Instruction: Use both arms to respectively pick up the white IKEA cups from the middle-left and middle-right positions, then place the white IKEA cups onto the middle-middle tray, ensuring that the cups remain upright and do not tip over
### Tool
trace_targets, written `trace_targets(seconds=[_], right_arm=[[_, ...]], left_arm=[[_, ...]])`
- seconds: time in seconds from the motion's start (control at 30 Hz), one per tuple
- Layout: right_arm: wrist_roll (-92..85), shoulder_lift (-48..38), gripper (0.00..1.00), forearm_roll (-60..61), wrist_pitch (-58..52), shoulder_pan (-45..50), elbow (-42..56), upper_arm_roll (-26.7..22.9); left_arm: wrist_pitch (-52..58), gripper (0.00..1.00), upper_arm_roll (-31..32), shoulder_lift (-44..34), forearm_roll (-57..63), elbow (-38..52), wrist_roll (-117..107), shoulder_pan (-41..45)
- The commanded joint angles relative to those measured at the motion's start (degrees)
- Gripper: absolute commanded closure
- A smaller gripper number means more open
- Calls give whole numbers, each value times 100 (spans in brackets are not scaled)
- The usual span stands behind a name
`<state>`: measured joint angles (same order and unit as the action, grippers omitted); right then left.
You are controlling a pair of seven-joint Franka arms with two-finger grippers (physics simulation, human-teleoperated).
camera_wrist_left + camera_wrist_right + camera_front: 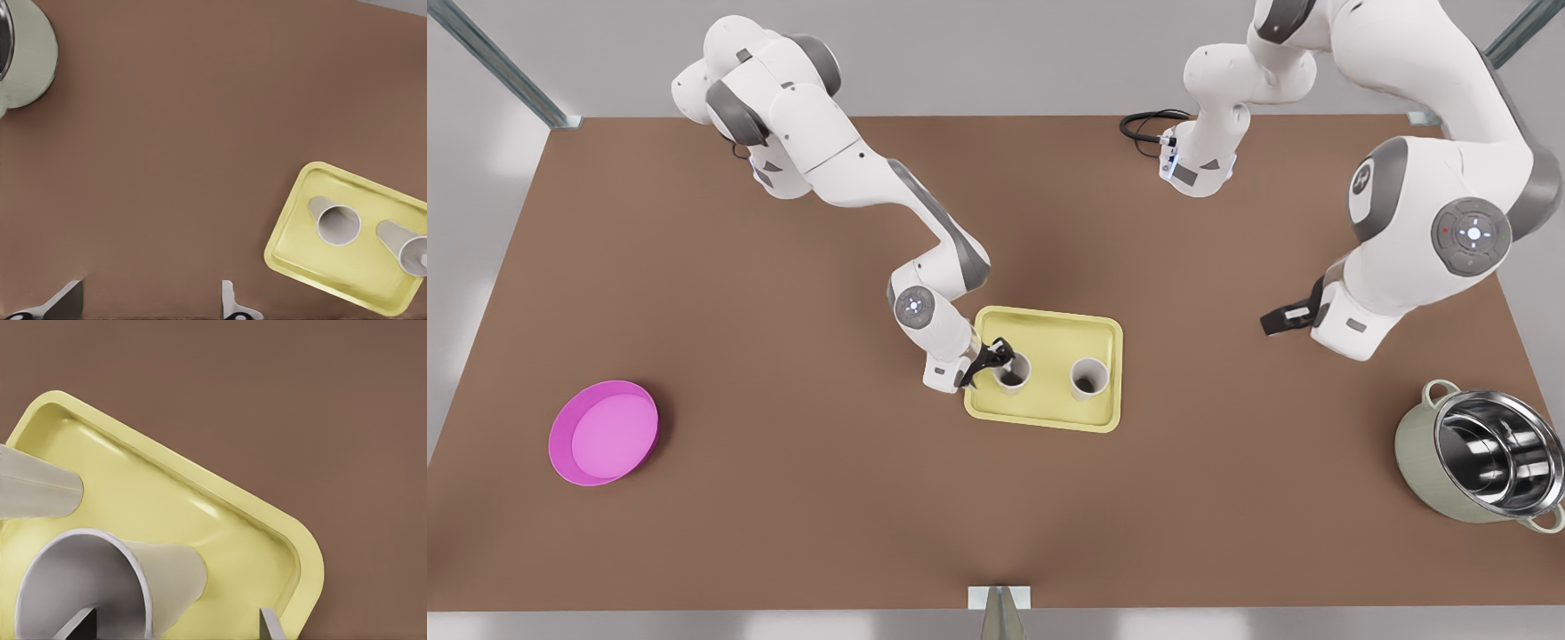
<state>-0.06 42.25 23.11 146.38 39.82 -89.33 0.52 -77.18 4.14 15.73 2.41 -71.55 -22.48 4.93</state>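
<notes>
Releasing the second cup on the tray, with a snag risk on the way out.
Both small plain white tapered cups stand upright on the pale yellow rectangular tray [1049, 313], one [1012, 372] on the front view's left and one [1088, 377] beside it, apart. The right arm's black two-finger gripper [996, 356] sits at the first cup's rim, jaws spread, one finger seemingly inside the mouth and the other clear of the wall. Lifting off at a slant could hook that rim and tip the cup, perhaps into its neighbour. The left arm's black two-finger gripper [1282, 316] waits over bare brown table [783, 498], jaws spread and empty, well apart from the tray.
</notes>
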Motion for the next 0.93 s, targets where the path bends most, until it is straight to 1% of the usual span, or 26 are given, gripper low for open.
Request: trace_targets(seconds=[0.0,0.13,0.17,0.2,0.27,0.3,0.33,0.37,0.4,0.43,0.47,0.5,0.53,0.6,0.63,0.67,0.7,0.73,0.77,0.8,0.83,0.9], right_arm=[[68,-6,0,9,5,0,3,0],[50,-217,0,36,-101,-18,-5,0],[59,-419,0,36,-408,-35,-14,-8],[76,-647,0,36,-891,-123,-14,-26],[76,-1183,0,-52,-2470,-570,-23,-96],[76,-1237,0,-455,-3762,-800,3,-499],[452,-1219,0,-1647,-4476,-809,3,-816],[613,-1166,0,-2240,-4811,-958,3,-922],[341,-1140,0,-2241,-4829,-1397,-32,-1028],[217,-1149,0,-2241,-4873,-1608,-32,-1080],[419,-1193,0,-2241,-5391,-1661,266,-1519],[428,-1193,0,-2241,-6164,-1670,1048,-1889],[262,-1228,0,-2250,-6376,-1670,1558,-2152],[103,-1385,0,-2267,-6666,-1705,1936,-2382],[6,-1728,0,-2206,-6789,-2056,1946,-2276],[-292,-2097,0,-2223,-6789,-2452,1770,-1907],[-372,-2404,0,-2206,-6789,-2601,1569,-1811],[-337,-2975,0,-2223,-6789,-3049,1051,-1328],[-345,-3345,0,-2250,-6781,-3269,707,-1152],[-345,-3468,0,-2250,-6710,-3506,549,-897],[-345,-3522,0,-2258,-6701,-3604,495,-808],[-354,-3522,0,-2258,-6701,-3612,504,-799]], left_arm=[[968,0,-10,-26,5,19,1536,17],[977,0,-10,-17,-4,10,1527,17],[995,0,-10,-9,-13,10,1527,17],[986,0,-10,71,-4,10,1527,-27],[977,0,-19,88,-13,10,1527,-62],[977,0,-19,88,-56,1,1536,-114],[977,0,-19,88,-83,1,1536,-124],[977,0,-19,79,-127,1,1544,-132],[977,0,-19,79,-145,1,1544,-132],[977,0,-19,71,-145,-8,1553,-141],[977,0,-19,79,-145,1,1571,-159],[977,0,-19,71,-145,1,1571,-168],[977,0,-19,71,-145,1,1571,-159],[977,0,-19,79,-145,-8,1571,-168],[977,0,-19,79,-153,1,1580,-176],[977,0,-19,79,-268,-8,1580,-247],[977,0,-19,79,-268,-8,1580,-273],[968,0,-19,79,-268,-16,1580,-273],[968,0,-19,79,-268,-17,1580,-273],[968,0,-19,88,-268,-25,1580,-273],[968,0,-19,79,-268,-25,1580,-273],[968,0,-19,79,-268,-25,1580,-273]])
